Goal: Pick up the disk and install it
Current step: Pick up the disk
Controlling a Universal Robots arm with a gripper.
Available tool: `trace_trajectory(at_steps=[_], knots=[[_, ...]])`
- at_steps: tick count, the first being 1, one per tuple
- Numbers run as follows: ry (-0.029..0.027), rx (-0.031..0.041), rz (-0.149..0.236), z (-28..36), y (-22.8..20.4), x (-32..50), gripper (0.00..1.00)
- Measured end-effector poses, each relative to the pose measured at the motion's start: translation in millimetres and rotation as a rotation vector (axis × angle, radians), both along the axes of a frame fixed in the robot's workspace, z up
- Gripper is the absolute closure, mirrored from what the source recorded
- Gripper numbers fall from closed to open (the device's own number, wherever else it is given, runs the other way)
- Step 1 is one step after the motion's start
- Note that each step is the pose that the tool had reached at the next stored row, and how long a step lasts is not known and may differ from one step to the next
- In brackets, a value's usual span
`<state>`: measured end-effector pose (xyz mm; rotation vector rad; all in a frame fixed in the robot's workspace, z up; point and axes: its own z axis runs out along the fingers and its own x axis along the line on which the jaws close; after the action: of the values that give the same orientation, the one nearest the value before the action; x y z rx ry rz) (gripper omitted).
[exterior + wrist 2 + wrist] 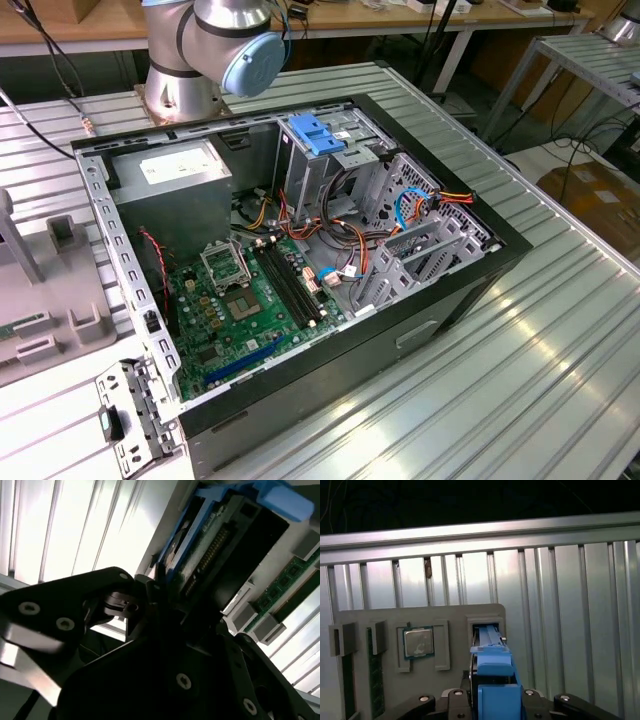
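Closing the gripper on the disk (496,672), with jaws still part open around its bright blue frame. The disk is at the grey tray (455,617), far end by a slot (485,626) there; cannot tell if touching. Beside that slot, tucked in a pocket, a square silver chip (418,642). Further along, in a long groove, a green memory stick (376,680).

In the second wrist view, looking along the disk (240,545): a dark flat side, a row of pins, blue frame around.

In the exterior view, sitting on the ribbed metal table (560,340), an open computer case (420,330). Inside, a green board (230,310) and a grey power box (170,195) with a white label (175,165); cannot read its words. Near the back of the case, a shorter blue bracket (315,133). Off to the exterior view's left, the same grey tray (50,310).
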<state>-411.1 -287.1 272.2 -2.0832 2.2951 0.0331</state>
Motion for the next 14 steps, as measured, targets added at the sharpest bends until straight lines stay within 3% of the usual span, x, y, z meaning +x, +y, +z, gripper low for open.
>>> trace_trajectory(at_steps=[1, 14], knots=[[0.0002, 0.0, 0.0, 0.0, 0.0, 0.0, 0.64], [-0.0002, 0.0001, 0.0, 0.5, 0.0, 0.0, 0.64]])
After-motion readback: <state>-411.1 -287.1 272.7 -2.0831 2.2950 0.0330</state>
